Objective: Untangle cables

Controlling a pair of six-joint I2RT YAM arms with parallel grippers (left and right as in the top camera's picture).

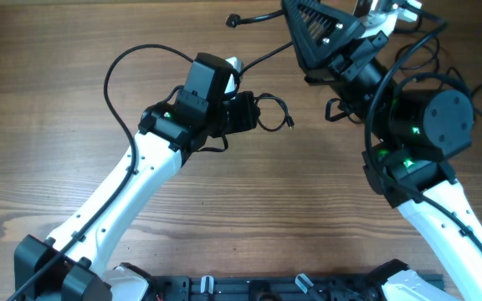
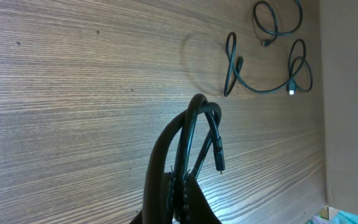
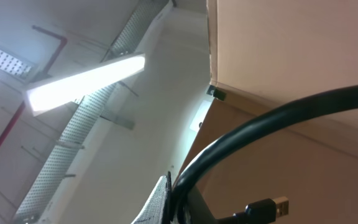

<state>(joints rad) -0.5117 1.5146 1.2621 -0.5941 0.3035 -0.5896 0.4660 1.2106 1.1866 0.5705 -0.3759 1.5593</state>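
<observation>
Being pinched between the closed jaws of the left gripper (image 2: 182,186), the looped cable (image 2: 199,121) is being held well above the table (image 2: 73,93), its length pointing forward from them; the right gripper (image 3: 178,202), turned upward, is being seen closed on the same cable (image 3: 278,118).

A thin black looped cable (image 1: 291,124) extends right from the left end effector (image 1: 251,113) over the brown wooden table (image 1: 57,125). More thin black cables (image 2: 266,91) lie farther right.
</observation>
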